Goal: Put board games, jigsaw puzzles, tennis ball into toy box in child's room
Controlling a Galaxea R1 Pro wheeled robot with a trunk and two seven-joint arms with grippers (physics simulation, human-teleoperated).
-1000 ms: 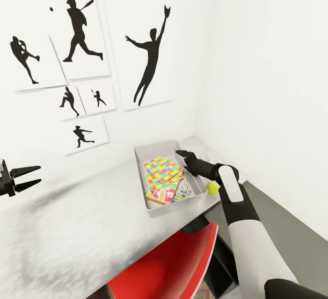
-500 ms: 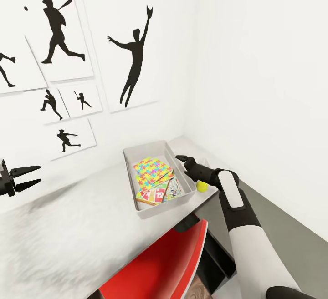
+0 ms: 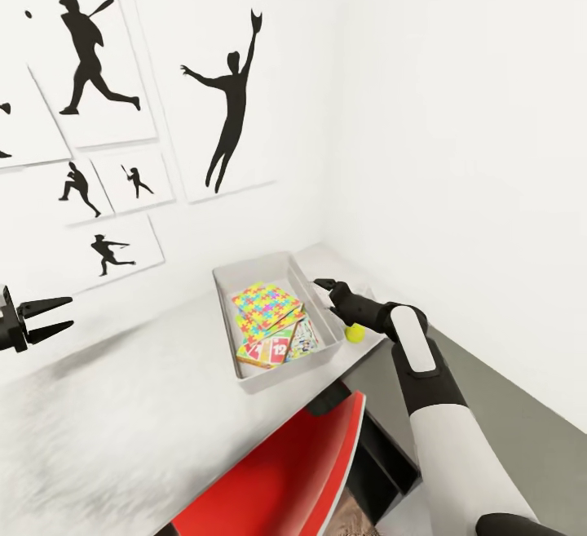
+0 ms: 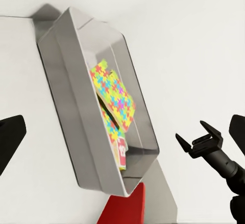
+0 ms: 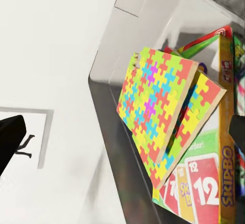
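Note:
The grey toy box (image 3: 227,325) stands on the white table (image 3: 139,397) near the corner. Inside it two jigsaw puzzles (image 3: 265,305) lean stacked over board games, an orange-green one (image 3: 265,351) and a white one (image 3: 307,341). The tennis ball (image 3: 355,333) lies on the table just right of the box. My right gripper (image 3: 322,283) hovers open, holding nothing, beside the box's right wall, above and behind the ball. My left gripper (image 3: 50,316) is open and holds nothing far to the left. The right wrist view looks closely at the puzzles (image 5: 153,116) and a game box (image 5: 206,188).
A red chair (image 3: 285,471) is pushed under the table's front edge below the box. White walls, the back one with black baseball silhouettes, close the corner behind and to the right. A lower dark grey unit (image 3: 497,414) runs along the right wall.
The whole picture has shifted, so the camera has turned: box and posters sit further left. The right gripper now stands a little further right of the box wall, closer to the ball.

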